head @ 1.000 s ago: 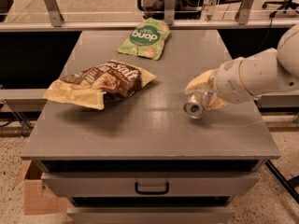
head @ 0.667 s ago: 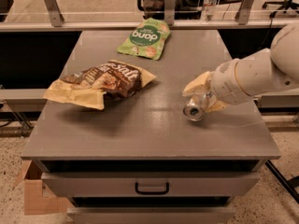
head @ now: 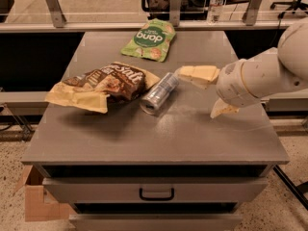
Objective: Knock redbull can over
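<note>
**One raised camera looks down across the grey table [head: 144, 143] from its drawer side.**

You are working from a single view (the only one you have), set above and in front of the table and facing its far edge. It tilts down enough to take in the whole tabletop, the drawer handle [head: 156, 194] under the near edge and the rail [head: 120, 27] beyond the far one. It sits close, so the table fills most of the width and floor shows at both lower corners. The arm enters from your right. The gripper [head: 196, 94] hangs right of centre over the tabletop, fingers spread, beside the redbull can [head: 159, 93] lying near mid-frame.
</note>
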Available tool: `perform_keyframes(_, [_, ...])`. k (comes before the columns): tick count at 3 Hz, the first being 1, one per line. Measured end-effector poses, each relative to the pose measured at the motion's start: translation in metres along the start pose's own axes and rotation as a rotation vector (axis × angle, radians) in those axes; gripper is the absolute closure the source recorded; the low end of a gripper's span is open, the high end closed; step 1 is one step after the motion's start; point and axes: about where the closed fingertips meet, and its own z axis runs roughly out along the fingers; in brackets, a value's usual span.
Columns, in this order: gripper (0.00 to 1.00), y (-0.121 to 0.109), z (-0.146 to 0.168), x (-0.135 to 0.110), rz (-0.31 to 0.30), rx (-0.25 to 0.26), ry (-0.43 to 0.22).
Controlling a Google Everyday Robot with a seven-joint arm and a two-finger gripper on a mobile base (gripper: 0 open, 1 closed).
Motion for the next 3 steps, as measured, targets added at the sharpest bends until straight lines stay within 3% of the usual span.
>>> perform_keyframes(3, [0.0, -0.0034, -0.0039, 0.001, 0.001, 0.001, 0.0])
